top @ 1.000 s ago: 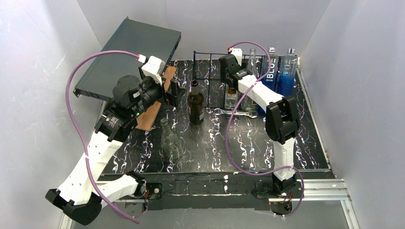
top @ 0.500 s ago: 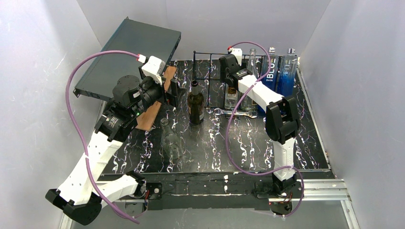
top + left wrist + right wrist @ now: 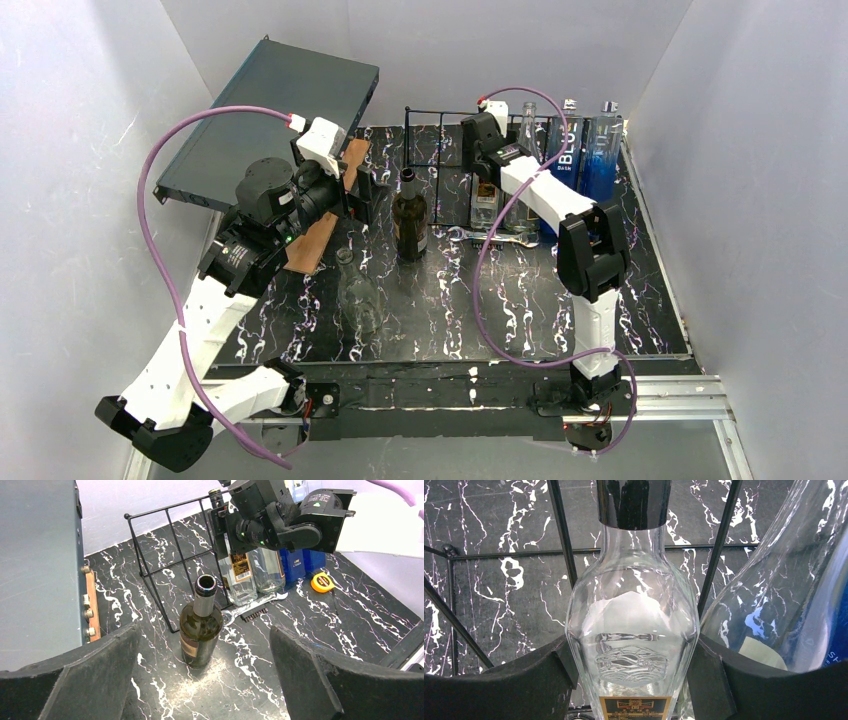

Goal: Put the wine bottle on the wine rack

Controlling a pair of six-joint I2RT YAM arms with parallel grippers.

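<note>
Jaws on your left gripper (image 3: 203,629) stand wide apart, holding nothing. Ahead of them the wine bottle (image 3: 200,625) stands upright on the table (image 3: 350,607). It is just beside the near left corner of the wine rack (image 3: 181,561), outside its slots. Right gripper (image 3: 631,645): fingers flank the shoulders of a clear bottle (image 3: 631,605) standing in the rack. You cannot tell whether the pads press the glass. Cap top and base are cut off in the wrist view, and overhead the wrist hides the neck.
</note>
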